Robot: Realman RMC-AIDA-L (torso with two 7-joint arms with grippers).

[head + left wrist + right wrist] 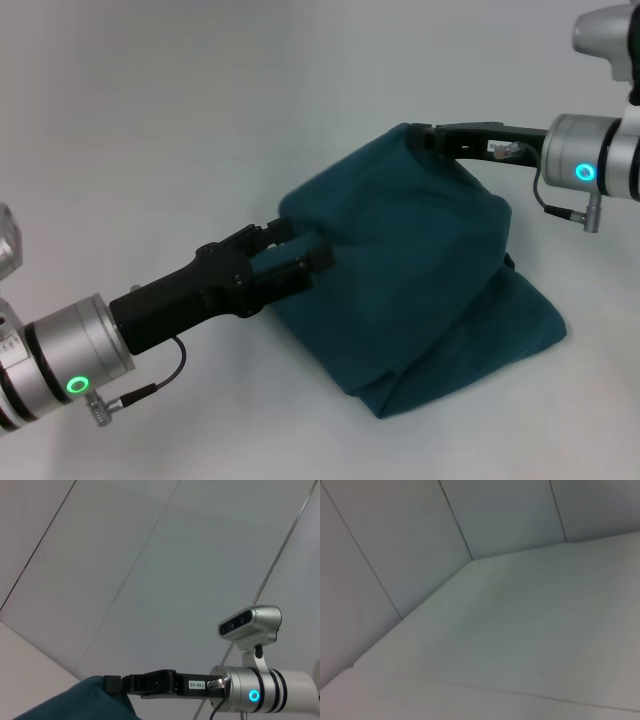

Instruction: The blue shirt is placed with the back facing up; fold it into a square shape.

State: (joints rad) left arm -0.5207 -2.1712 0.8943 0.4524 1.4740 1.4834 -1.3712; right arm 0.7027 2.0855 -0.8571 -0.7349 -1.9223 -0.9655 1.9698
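Note:
The blue shirt [420,270] is a dark teal bundle, held up at one point and draping down onto the white table, where its lower part lies in folds at the front right. My left gripper [300,245] reaches in from the lower left and is open at the shirt's left edge, with its black fingers apart. My right gripper [425,138] comes in from the upper right and is shut on the shirt's raised top corner. The left wrist view shows the right gripper [114,684] pinching the shirt [80,702]. The right wrist view shows no shirt.
The white table [150,120] spreads out on all sides of the shirt. Pale wall panels stand behind it [395,540]. The right arm's wrist camera housing [250,625] sits above its silver wrist.

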